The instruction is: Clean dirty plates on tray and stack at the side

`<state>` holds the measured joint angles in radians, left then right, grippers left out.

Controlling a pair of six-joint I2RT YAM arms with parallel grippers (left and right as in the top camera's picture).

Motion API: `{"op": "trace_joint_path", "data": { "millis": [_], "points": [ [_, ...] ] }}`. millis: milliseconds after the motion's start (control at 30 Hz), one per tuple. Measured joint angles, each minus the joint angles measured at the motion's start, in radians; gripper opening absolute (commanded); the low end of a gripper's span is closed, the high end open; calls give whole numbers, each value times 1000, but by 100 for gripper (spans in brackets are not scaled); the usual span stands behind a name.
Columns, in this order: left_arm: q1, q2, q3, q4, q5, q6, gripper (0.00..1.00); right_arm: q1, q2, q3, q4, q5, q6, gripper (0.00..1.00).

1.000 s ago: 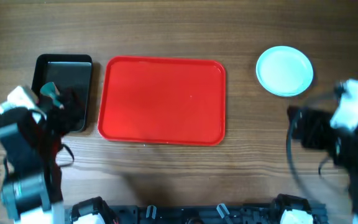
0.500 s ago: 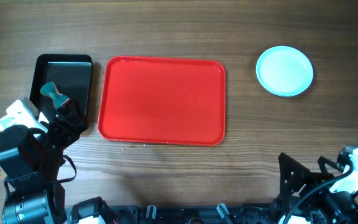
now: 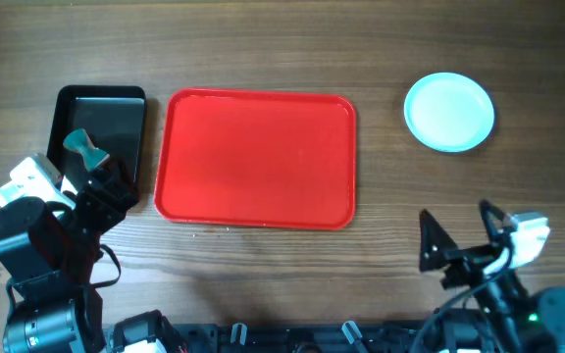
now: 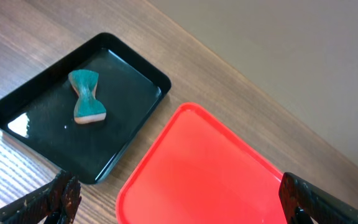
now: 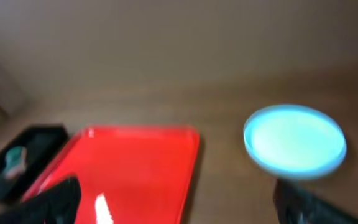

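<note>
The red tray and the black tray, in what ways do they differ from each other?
The red tray is larger and shallower; the black tray is smaller with higher walls. The red tray holds nothing, while the black tray holds a teal sponge. Both are rectangular with rounded corners and lie flat on the wooden table.

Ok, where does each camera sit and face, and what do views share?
Overhead: above the table, looking down; left arm, right arm at bottom corners.
Left wrist: low left, facing black tray and red tray; left end effector shows.
Right wrist: low right, blurred, facing red tray and plate; right end effector shows.
All share the red tray.
</note>
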<state>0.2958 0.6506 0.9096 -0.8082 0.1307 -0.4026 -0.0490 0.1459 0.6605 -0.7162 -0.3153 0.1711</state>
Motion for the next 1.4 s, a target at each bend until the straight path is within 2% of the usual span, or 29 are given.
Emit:
{"op": "trace_joint_path", "data": {
  "millis": [100, 167, 433, 567, 1167, 1300, 1400],
  "points": [
    [0, 0, 0, -1, 2, 0, 100, 1, -110, -215, 250, -21, 8, 100],
    [0, 0, 0, 0, 2, 0, 100, 1, -123, -327, 398, -24, 31, 100],
    [0, 0, 0, 0, 2, 0, 100, 5, -129, -613, 788, 2, 95, 100],
    [0, 0, 0, 0, 2, 0, 100, 5, -129, -655, 720, 26, 93, 100],
    [0, 0, 0, 0, 2, 0, 100, 7, -130, -655, 732, 36, 85, 100],
    [0, 0, 0, -51, -34, 8, 100, 7, -130, -654, 732, 36, 85, 100],
    [-55, -34, -16, -80, -44, 9, 100, 7, -130, -655, 732, 36, 85, 100]
  ]
}}
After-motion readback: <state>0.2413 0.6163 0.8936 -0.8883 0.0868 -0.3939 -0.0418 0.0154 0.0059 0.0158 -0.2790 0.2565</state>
